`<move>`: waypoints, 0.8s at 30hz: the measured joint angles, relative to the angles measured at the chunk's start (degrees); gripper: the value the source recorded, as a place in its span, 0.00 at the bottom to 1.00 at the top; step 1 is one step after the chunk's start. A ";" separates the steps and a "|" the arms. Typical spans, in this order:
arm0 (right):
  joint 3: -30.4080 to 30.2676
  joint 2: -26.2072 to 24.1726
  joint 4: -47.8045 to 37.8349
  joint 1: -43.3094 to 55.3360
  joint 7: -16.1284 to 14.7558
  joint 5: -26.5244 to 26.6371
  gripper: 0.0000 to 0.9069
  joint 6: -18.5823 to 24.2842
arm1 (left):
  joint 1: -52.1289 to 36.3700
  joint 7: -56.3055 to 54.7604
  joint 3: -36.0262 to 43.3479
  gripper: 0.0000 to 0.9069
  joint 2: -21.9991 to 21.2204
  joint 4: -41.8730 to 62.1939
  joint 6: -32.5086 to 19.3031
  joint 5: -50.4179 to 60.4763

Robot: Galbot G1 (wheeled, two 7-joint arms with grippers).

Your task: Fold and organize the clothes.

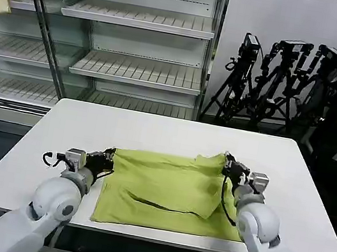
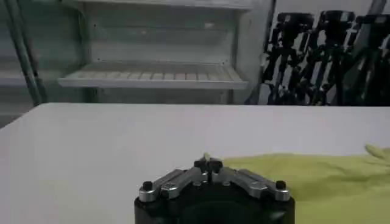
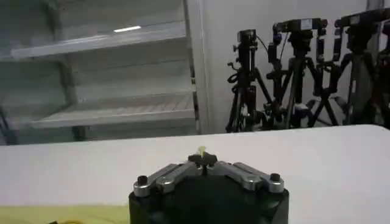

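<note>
Shirt (image 1: 164, 190): lime, half-folded at table (image 1: 155, 130) centre, long axis running 9 to 3 o'clock.
Left gripper (image 1: 108, 162): clenched on shirt's 9 o'clock edge.
Right gripper (image 1: 229, 164): clenched on raised corner at 2 o'clock.
Next move, likely: both arms equally near; carry edges toward 6 o'clock.

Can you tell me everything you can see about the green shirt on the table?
The T-shirt is plain lime yellow-green and looks like soft fabric. It lies partly folded and rumpled on the white table, near the front edge, with a fold of cloth lying over its middle. The left gripper pinches its left far corner, and the right gripper pinches its right far corner, which is lifted a little. Both grippers are shut on the cloth.
</note>
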 measured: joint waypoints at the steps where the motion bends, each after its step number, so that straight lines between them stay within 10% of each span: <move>1: 0.70 -0.25 0.97 -1.12 -0.24 -0.06 0.00 0.01 | 0.70 0.12 -0.34 0.04 0.20 -0.60 0.00 0.10; 17: 9.22 -0.80 9.24 -14.78 -2.29 -1.95 0.00 -0.86 | 13.09 2.82 -3.90 0.04 1.77 -8.89 -0.04 3.90; 19: 9.53 -0.50 9.49 -15.87 -2.26 -2.38 0.00 -1.07 | 14.28 3.13 -3.87 0.17 1.79 -9.19 -0.04 4.76; 20: 9.63 -0.34 9.64 -16.32 -2.20 -2.61 0.23 -1.23 | 14.70 3.24 -3.80 0.30 1.78 -9.25 -0.04 5.18; 21: 9.69 -0.17 9.78 -16.69 -2.10 -2.82 0.51 -1.42 | 15.10 3.29 -3.77 0.84 1.77 -9.29 -0.04 5.71; 22: 9.80 -0.02 9.92 -17.01 -1.93 -2.96 0.93 -1.67 | 15.43 3.34 -3.77 1.00 1.74 -9.30 -0.04 6.14; 24: 10.19 0.34 10.33 -17.86 -1.68 -3.33 1.00 -2.15 | 16.06 3.57 -3.78 1.00 1.65 -9.42 -0.04 7.03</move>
